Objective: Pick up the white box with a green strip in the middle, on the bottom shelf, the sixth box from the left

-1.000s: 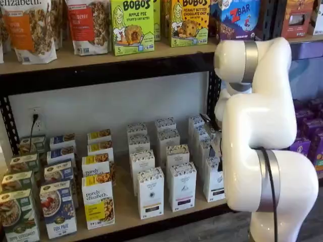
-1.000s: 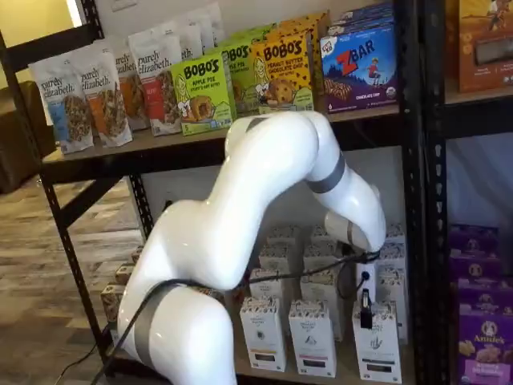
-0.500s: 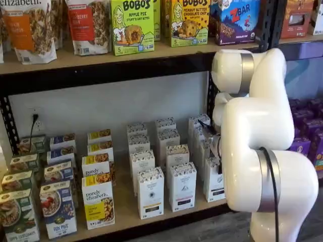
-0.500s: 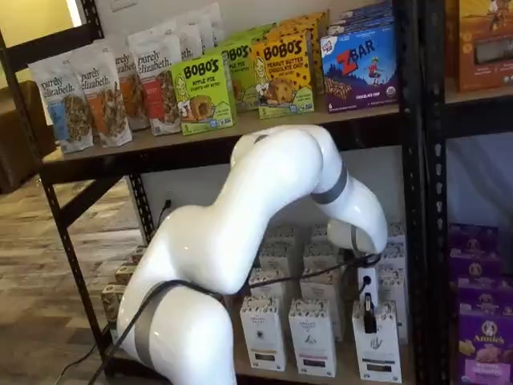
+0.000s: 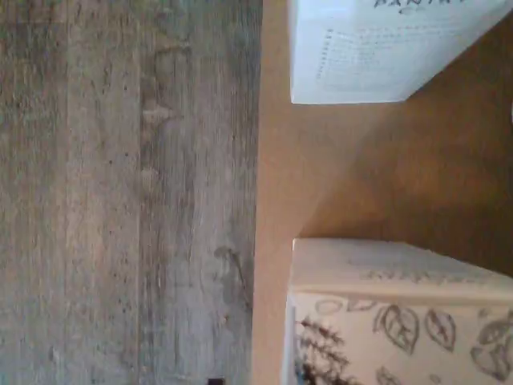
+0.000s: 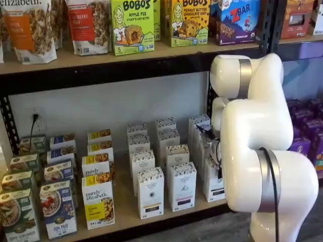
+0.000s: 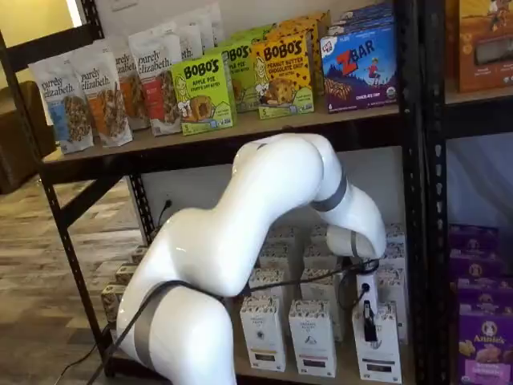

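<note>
Two cartons on bottom shelf (image 5: 280, 176) — grey wood-plank floor (image 5: 120, 200) beyond edge.

Black steel rack (image 7: 58, 210) against a white wall (image 6: 111, 103); wall outlet (image 6: 35, 117) with a plug in it. Grey-brown wood plank floor (image 7: 36, 281).

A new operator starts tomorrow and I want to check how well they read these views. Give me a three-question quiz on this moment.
1. True or false: the white box stands upright on the bottom shelf.
2. The Bobo's boxes stand: A on the floor; B on the upper shelf; C on the bottom shelf.
3. Does any view show a gap between the fingers of the gripper?
Key: 1 true; 2 B; 3 yes, the gripper is open.
</note>
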Controlling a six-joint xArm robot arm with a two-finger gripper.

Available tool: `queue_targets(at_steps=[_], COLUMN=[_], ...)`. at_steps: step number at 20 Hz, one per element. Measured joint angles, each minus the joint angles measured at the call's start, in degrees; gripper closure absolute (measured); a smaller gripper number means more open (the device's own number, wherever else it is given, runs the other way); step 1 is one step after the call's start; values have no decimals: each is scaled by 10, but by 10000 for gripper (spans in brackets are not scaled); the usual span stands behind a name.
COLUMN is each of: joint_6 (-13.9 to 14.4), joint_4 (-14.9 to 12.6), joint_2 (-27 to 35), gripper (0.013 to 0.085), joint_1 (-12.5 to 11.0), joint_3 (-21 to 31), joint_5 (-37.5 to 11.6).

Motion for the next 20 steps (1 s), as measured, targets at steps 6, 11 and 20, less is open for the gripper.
queue_targets(at_steps=[6, 11, 20], joint_6=[-7, -2, 6], joint_4=[8, 4, -2], joint_2=[5, 8, 4], gripper=[290, 290, 410], joint_1=[-1, 1, 4], joint_3=[2, -4, 1], joint_5=[-13, -9, -8])
